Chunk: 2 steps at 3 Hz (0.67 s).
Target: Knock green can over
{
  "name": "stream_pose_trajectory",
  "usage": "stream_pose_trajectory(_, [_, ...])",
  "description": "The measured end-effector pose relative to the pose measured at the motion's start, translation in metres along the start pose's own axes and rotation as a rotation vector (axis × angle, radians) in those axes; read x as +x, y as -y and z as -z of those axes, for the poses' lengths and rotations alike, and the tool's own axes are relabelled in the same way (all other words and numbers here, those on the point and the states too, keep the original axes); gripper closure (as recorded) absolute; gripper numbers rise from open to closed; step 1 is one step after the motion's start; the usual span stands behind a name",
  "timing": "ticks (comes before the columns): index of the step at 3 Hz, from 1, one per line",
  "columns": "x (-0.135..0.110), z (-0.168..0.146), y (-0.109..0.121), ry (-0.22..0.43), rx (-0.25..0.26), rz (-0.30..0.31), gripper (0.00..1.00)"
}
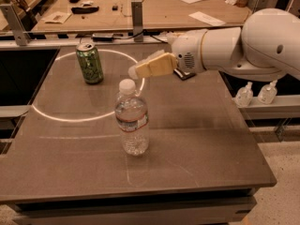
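Note:
The green can (90,63) stands upright at the back left of the grey table (201,139), inside a ring of light. It has a silver top with a pull tab. My gripper (135,70) comes in from the right on a white arm (234,48), its tan fingers pointing left. It hovers above the table, to the right of the can with a clear gap between them. It holds nothing.
A clear water bottle (132,118) with a white cap stands upright near the table's middle, in front of the gripper. A wooden workbench (154,11) with papers lies behind. Two small white bottles (255,93) sit on a ledge at the right.

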State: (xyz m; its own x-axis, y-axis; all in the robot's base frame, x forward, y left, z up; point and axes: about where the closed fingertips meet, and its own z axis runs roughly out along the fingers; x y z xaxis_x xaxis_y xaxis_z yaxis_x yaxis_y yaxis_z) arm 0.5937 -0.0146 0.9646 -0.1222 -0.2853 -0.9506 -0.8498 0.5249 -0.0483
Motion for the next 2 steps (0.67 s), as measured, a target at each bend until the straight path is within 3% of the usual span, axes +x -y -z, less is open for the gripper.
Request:
stream_pose_trajectory(1, [-0.002, -0.022, 0.002, 0.026, 0.023, 0.055, 0.00])
stream_pose_trajectory(2, [-0.004, -0.065, 0.010, 0.054, 0.014, 0.137, 0.00])
